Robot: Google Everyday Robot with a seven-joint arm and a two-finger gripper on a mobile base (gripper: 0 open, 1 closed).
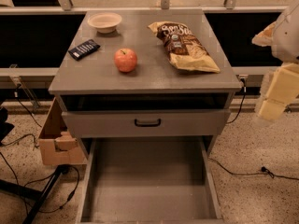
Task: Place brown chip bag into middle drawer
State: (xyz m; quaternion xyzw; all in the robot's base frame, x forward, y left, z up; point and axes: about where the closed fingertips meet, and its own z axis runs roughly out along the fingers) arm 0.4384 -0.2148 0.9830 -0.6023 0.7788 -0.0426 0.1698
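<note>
Four items sit on the counter (pixel 149 73), the brown chip bag (pixel 184 45) ungrasped at upper right. The middle drawer (pixel 149 181) gapes below to receive it. The end effector (pixel 275 99) hovers far right; it is fully open.

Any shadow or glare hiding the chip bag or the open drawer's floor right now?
Camera view: warm, even light on the cabinet top, no glare on the brown chip bag. Camera view: the middle drawer floor is dimmer, shaded toward its back, yet visibly bare. Camera view: the gripper hangs at the right edge, beside the cabinet, pale and brightly lit.
</note>
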